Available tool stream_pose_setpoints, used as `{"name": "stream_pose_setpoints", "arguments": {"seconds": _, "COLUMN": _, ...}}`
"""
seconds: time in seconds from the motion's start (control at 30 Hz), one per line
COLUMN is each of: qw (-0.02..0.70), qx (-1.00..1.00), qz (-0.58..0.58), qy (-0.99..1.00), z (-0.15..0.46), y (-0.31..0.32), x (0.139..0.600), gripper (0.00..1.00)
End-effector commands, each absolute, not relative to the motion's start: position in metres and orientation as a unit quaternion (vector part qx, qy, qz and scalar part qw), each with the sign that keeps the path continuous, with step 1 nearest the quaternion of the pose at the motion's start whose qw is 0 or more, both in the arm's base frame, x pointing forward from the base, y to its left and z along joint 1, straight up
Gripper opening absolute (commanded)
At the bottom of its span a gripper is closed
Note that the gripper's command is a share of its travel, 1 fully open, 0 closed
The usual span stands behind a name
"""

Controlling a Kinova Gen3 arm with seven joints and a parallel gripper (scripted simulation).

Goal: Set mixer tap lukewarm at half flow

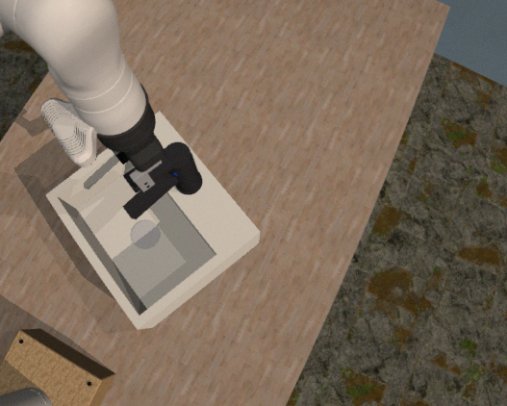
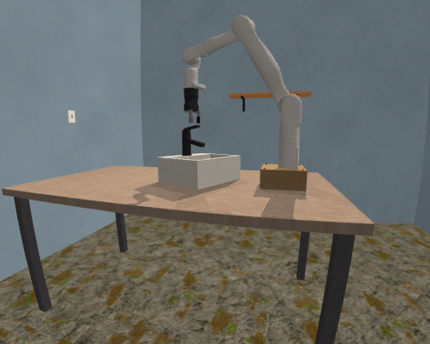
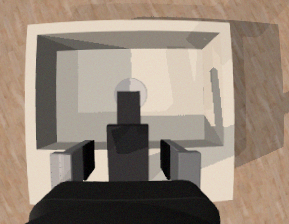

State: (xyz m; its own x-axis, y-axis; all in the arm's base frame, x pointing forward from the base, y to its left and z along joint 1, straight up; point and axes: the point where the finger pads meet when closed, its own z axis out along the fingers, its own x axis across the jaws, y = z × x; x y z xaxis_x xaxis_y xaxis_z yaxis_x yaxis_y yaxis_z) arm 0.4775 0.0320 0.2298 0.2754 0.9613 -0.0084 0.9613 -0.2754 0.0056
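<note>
The black mixer tap (image 1: 190, 175) (image 2: 186, 146) stands on the rim of the white basin (image 1: 228, 218) (image 2: 179, 171) (image 3: 32, 100). Its spout (image 1: 143, 201) (image 2: 197, 143) (image 3: 128, 106) reaches out over the bowl. The lever (image 2: 192, 127) (image 3: 127, 147) on top lines up with the spout in the wrist view, and slopes upward toward its free end in the exterior view. How much of its full lift that is, I cannot tell exactly. Only the blue dot (image 1: 174, 174) shows on the body. My gripper (image 1: 139, 182) (image 2: 194, 121) (image 3: 127, 154) is open, just above the lever, its fingers to either side in the wrist view.
A round drain (image 1: 145, 234) (image 3: 139, 86) lies in the basin floor. The arm stands on a wooden base block (image 1: 55, 361) (image 2: 283, 179) on the same table (image 1: 319, 120) (image 2: 108, 185). An orange-brown shelf (image 2: 254, 95) is on the wall behind.
</note>
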Motion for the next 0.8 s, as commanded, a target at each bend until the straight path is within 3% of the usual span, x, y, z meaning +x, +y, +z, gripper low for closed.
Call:
{"name": "stream_pose_setpoints", "arguments": {"seconds": 0.0, "qw": 0.006, "qx": 0.799, "qz": 0.004, "qy": 0.601, "z": 0.2305, "y": 0.0353, "x": 0.4800, "gripper": 1.00}}
{"name": "stream_pose_setpoints", "arguments": {"seconds": 0.77, "qw": 0.005, "qx": 0.799, "qz": 0.003, "qy": 0.601, "z": 0.2209, "y": 0.0352, "x": 0.4786, "gripper": 1.00}}
